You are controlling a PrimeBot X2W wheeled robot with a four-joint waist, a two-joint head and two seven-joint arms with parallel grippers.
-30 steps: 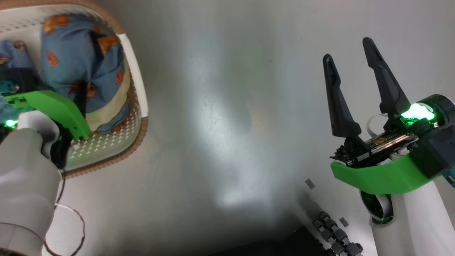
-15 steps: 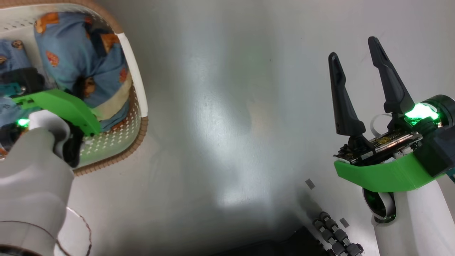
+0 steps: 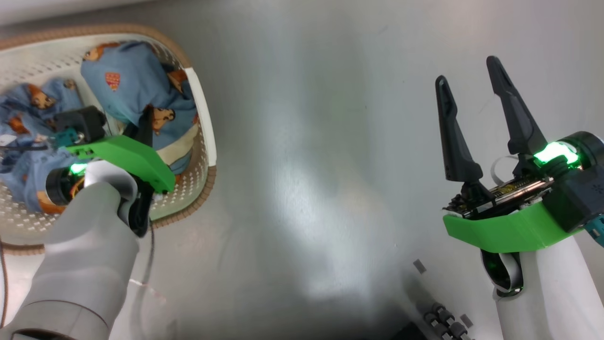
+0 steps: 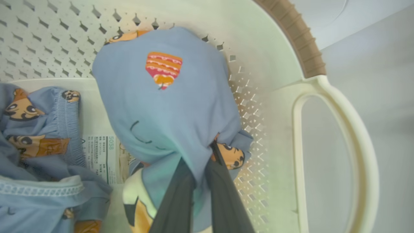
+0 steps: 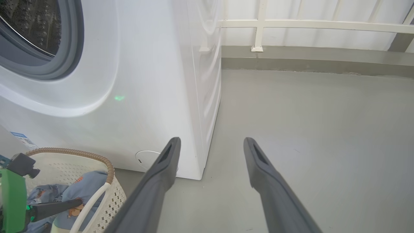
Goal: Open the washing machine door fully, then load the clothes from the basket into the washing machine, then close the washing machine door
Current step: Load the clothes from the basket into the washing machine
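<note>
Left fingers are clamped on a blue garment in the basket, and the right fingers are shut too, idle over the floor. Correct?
Not quite: the right gripper is open, its fingers spread apart over the grey floor, as the right wrist view shows. The rest is right: the left gripper is shut on the blue garment in the basket.

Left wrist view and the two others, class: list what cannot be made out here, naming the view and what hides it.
- Left tool tips: left wrist view, buried in the bundled light-blue printed garment it pinches.
- White sticker in the cream perforated plastic basket: left wrist view, print too small, garment overlaps it.
- Steel drum of the big white washing machine: right wrist view, cut off by the left and top edges.
</note>
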